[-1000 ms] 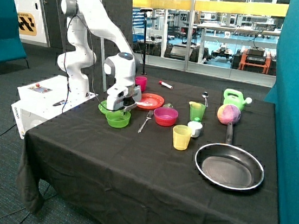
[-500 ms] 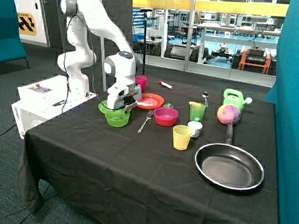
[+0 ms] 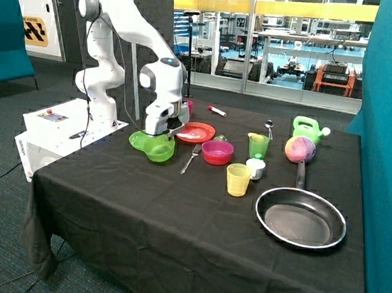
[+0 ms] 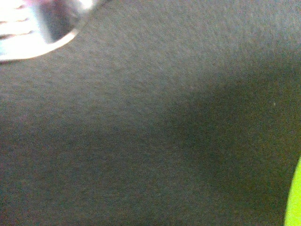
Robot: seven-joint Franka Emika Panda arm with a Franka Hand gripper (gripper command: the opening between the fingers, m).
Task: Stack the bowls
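Observation:
My gripper is shut on the rim of the lime green bowl and holds it just above the black cloth, beside the flat green plate. A purple-pink bowl stands on the cloth past the fork. Its lower part looks reddish, and I cannot tell whether a second bowl sits under it. The wrist view shows mostly black cloth, with the fork's tines in one corner and a sliver of the lime green bowl at the edge.
A red plate lies behind the fork. A yellow cup, a green cup and a small white object stand near the purple-pink bowl. A black pan lies towards the teal wall. A pink cup stands behind the arm.
The gripper has risen and shifted towards the fork, taking the lime green bowl up off the cloth with it. Nothing else has moved.

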